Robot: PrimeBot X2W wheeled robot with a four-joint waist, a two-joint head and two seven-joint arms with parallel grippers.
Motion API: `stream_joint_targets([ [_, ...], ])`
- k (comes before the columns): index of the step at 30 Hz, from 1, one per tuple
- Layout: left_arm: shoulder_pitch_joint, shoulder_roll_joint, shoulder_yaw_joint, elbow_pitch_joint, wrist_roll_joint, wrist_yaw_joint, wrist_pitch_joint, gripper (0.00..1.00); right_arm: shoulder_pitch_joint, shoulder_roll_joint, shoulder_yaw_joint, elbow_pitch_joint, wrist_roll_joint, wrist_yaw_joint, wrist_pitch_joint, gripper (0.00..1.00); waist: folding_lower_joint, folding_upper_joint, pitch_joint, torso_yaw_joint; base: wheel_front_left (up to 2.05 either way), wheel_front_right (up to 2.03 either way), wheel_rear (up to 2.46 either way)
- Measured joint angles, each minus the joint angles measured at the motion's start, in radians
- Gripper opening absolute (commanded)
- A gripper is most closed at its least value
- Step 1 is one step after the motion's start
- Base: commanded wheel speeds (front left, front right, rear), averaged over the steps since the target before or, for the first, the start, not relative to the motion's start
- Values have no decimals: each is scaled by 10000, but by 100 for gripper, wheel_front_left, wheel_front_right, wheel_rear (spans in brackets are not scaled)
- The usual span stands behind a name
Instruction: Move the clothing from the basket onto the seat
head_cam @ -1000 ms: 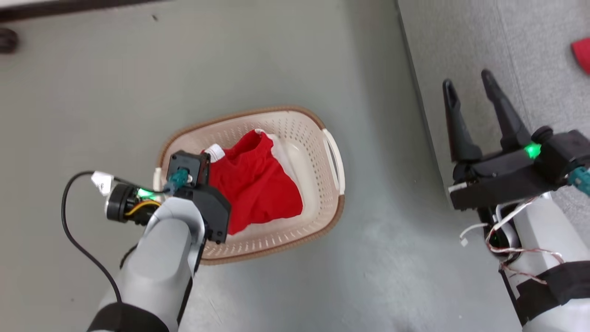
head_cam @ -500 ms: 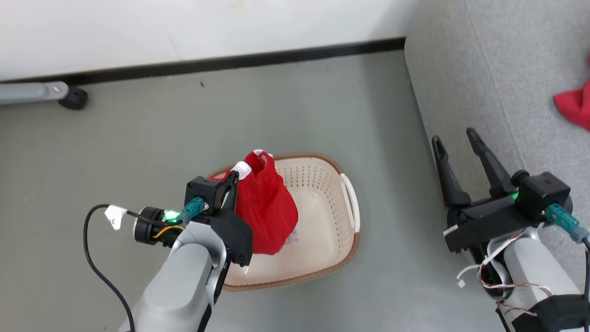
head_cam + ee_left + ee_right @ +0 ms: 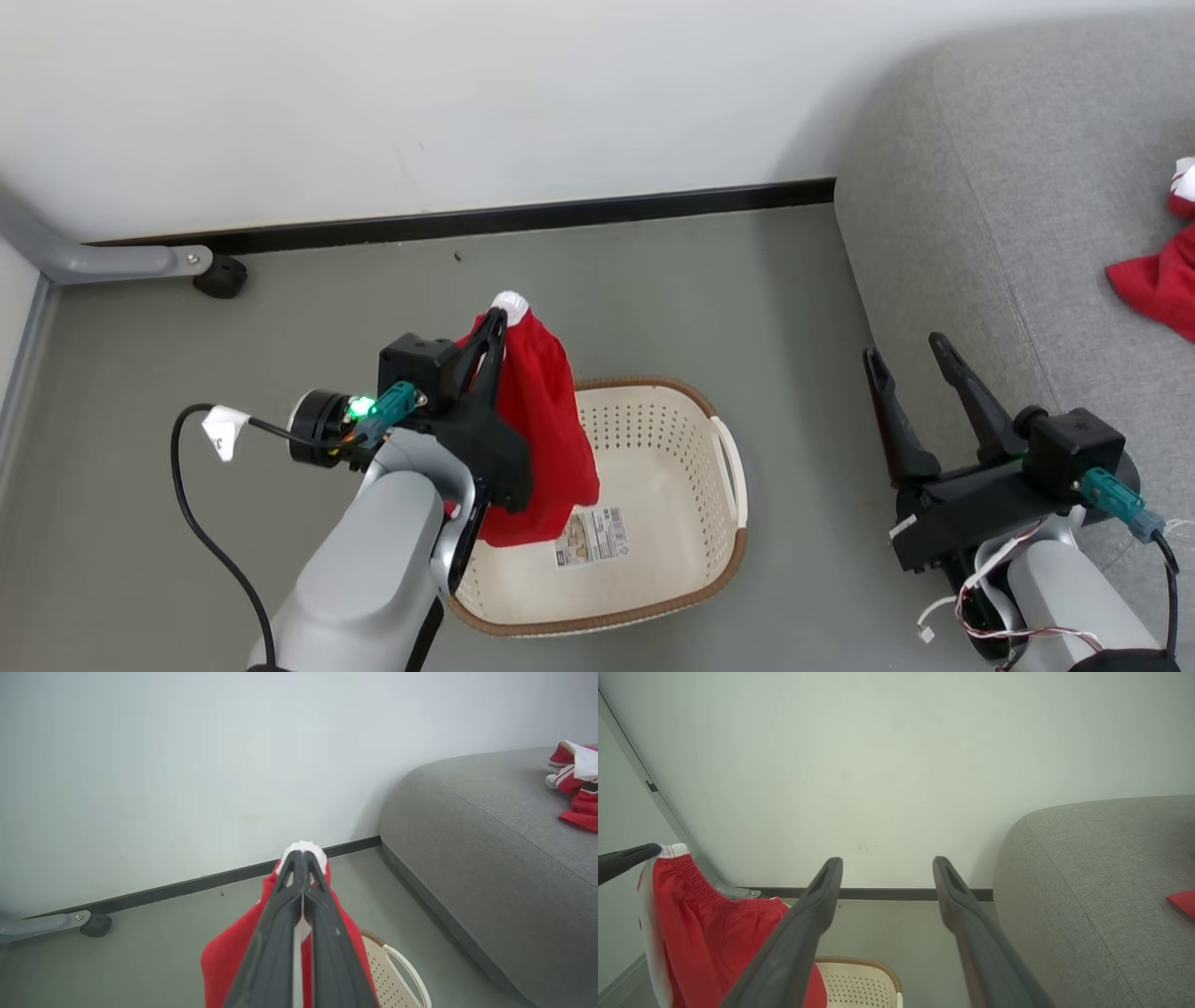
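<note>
My left gripper is shut on the white-trimmed waistband of a red garment, which hangs above the left side of the cream basket. In the left wrist view the gripper pinches the white edge, and the red garment drapes below the fingers. The basket's floor shows a label sticker and no other clothing. More red and white clothing lies on the grey sofa. My right gripper stands open beside the sofa's edge, nothing between its fingers.
A white wall with a black skirting strip runs behind the basket. A grey metal leg with a black foot stands at the far left. The basket rests on a grey-green floor, and a black cable loops from my left wrist.
My left gripper has lifted the red garment up out of the basket, baring the basket's floor and sticker. The head camera has tilted up, bringing the wall and more of the sofa into view.
</note>
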State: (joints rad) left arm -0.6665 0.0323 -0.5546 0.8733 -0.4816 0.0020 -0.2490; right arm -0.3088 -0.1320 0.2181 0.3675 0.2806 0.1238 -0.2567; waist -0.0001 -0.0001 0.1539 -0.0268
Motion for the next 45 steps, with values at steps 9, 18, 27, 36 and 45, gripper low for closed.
stream_joint_targets([
  [9, -54, 13, 232, -1567, 180, -17, -4, 0, 349, 75, -4, 52, 0, 0, 0, 100, 1, 2, -386, 73, 0, 0, 0],
  [18, -185, 203, 219, -2970, 589, -23, -6, 0, 499, 174, 65, 81, 0, 0, 0, 100, 1, 2, -517, 133, 0, 0, 0],
  [27, -436, 328, 82, -3979, 901, -105, -8, 0, 523, 171, 105, 79, -2, 0, 0, 100, 1, 2, -557, 160, 0, 0, 0],
  [36, -435, 433, 58, -4357, 1049, -94, -8, 0, 501, 176, 692, -82, -2, 0, 2, 100, 1, 2, -581, 153, 0, 0, 0],
  [45, -429, 453, -52, -4495, 1085, -8, -8, 0, 31, 301, 2366, -828, 0, 0, 0, 100, 1, 2, -588, 192, 0, 0, 0],
])
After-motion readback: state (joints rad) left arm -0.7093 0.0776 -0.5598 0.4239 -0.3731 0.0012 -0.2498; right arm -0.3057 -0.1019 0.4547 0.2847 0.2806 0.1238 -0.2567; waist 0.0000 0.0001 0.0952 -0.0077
